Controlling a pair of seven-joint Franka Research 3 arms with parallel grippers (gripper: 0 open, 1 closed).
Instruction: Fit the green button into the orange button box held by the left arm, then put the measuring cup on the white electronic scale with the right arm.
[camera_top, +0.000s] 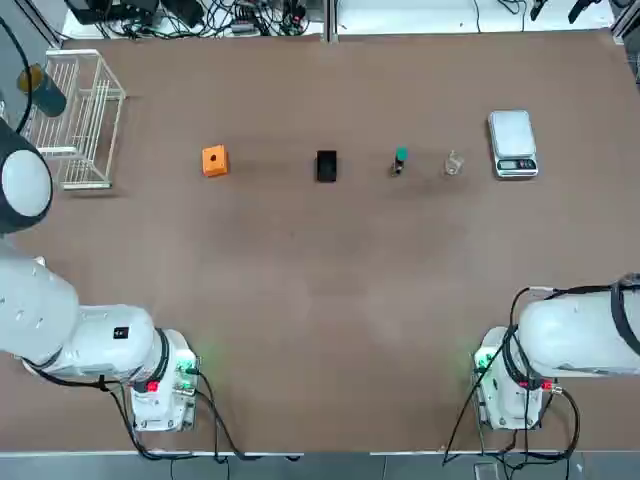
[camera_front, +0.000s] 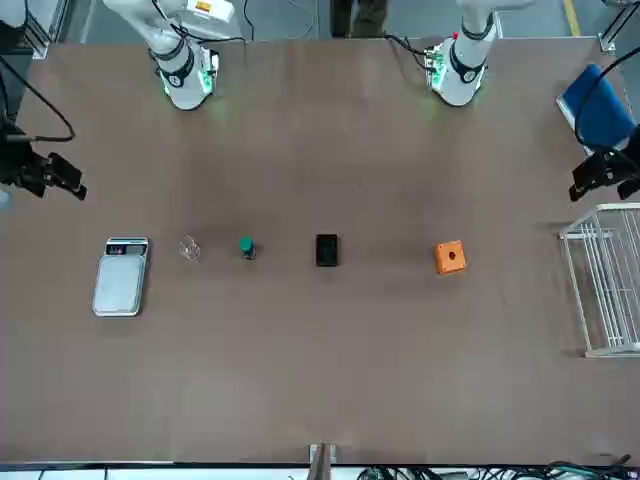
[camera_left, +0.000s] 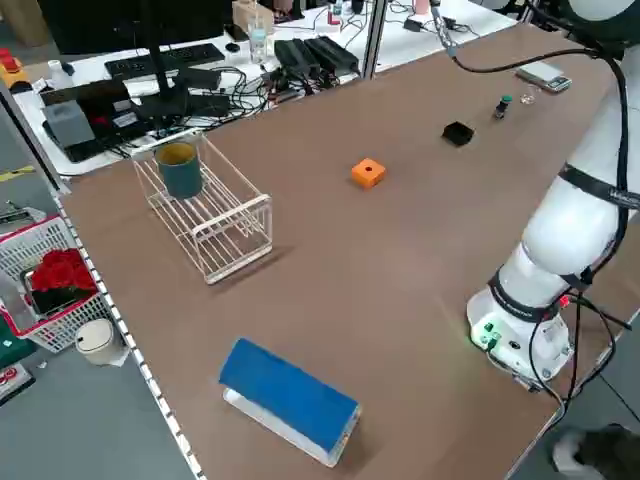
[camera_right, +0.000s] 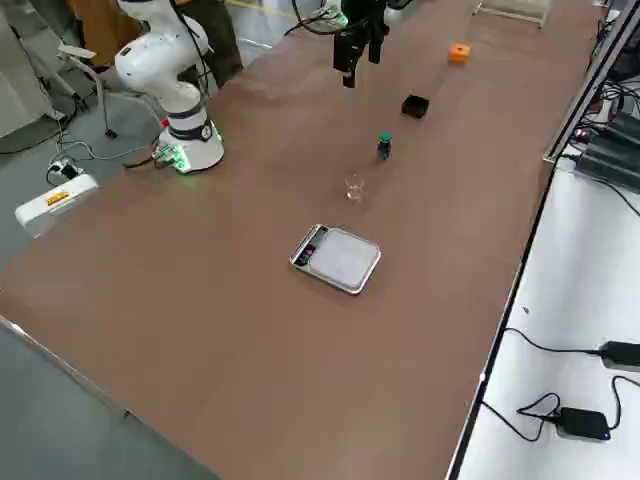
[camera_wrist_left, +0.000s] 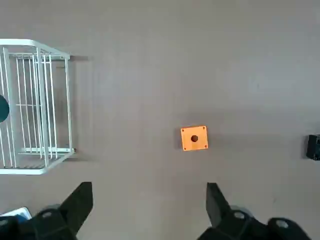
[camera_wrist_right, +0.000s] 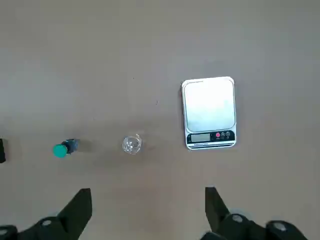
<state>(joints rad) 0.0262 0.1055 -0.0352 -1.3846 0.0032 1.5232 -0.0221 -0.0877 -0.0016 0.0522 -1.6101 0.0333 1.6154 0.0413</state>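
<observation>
Both arms waiting, left gripper (camera_wrist_left: 150, 197) and right gripper (camera_wrist_right: 149, 200) hovering jaws apart; orange box (camera_top: 215, 161) sitting left, green button (camera_top: 400, 160) lying right, surely needing the box gripped first

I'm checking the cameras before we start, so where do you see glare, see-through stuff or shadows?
Right wrist view: bright sheen on the scale's plate, cup see-through with small glints; left wrist view: soft shadow beside the orange box; top view: shadow along the scale's left edge.
</observation>
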